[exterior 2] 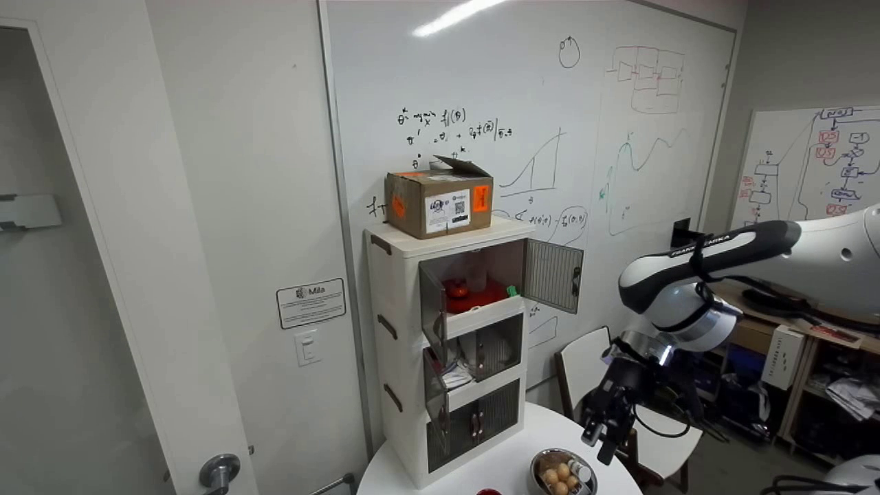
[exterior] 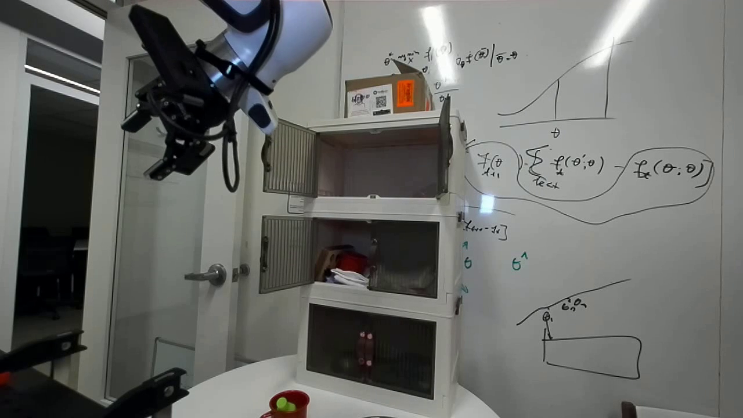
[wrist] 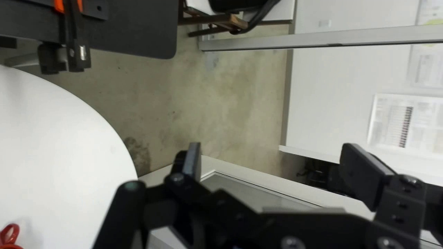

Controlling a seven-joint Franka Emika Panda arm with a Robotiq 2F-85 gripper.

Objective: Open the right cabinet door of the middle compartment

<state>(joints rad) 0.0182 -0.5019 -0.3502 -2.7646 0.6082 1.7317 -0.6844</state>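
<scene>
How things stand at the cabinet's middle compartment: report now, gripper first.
Gripper open, empty, away from the cabinet. Middle compartment: right door shut, left door swung open. Upper right door open above, probably no obstacle.

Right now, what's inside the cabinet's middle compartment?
In an exterior view, folded white material, a red item and a brown item show at left. The closed, tinted right door obscures the rest.

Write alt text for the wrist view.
Open, empty Robotiq gripper, seen against a mottled beige floor and white-framed glass door. At left, a round white table bears a red mug, cut off at the lower corner.
</scene>
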